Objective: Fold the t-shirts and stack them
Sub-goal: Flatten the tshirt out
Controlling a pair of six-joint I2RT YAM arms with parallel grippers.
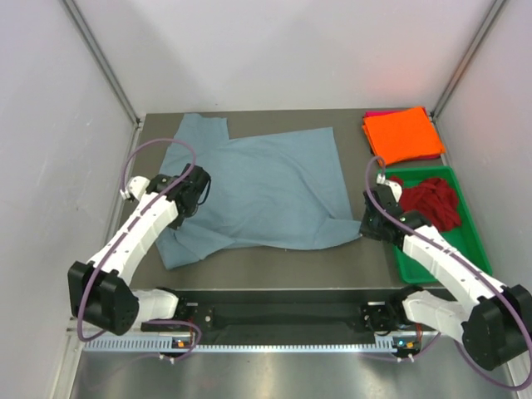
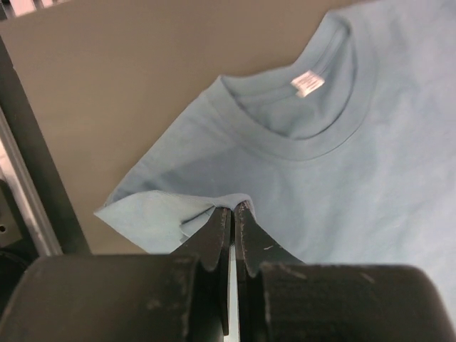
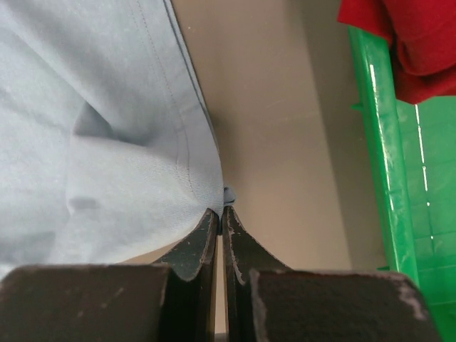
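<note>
The blue-grey t-shirt lies spread across the middle of the table, its collar toward the left. My left gripper is shut on its cloth near the collar and shoulder. My right gripper is shut on the hem corner at the shirt's right edge. The orange t-shirt lies folded at the back right, on top of the magenta-pink one, of which only an edge shows. The dark red t-shirt lies crumpled in the green tray.
The green tray stands at the right edge of the table, close beside my right arm; its wall shows in the right wrist view. Grey walls enclose the table on three sides. Bare table shows in front of the blue-grey shirt.
</note>
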